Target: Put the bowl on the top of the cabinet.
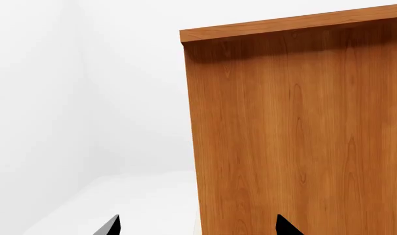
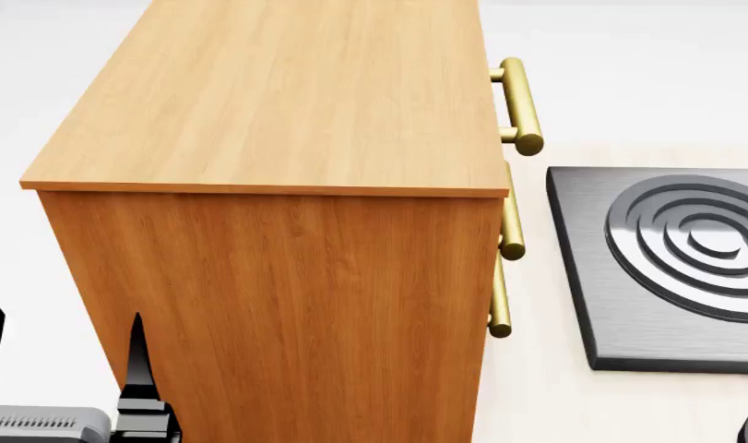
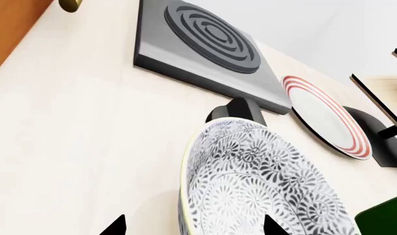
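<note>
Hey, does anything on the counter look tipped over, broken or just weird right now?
Nothing looks broken or spilled. The bowl appears upright before the right gripper, the red-ringed plate lies flat beside the burner plate, and the cabinet top is bare.

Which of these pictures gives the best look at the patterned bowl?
The right wrist view: the bowl fills the lower part of the picture, showing its leaf pattern and yellow-green rim, with the right gripper fingertips either side of it. The head view and left wrist view show no bowl, mainly the cabinet.
</note>
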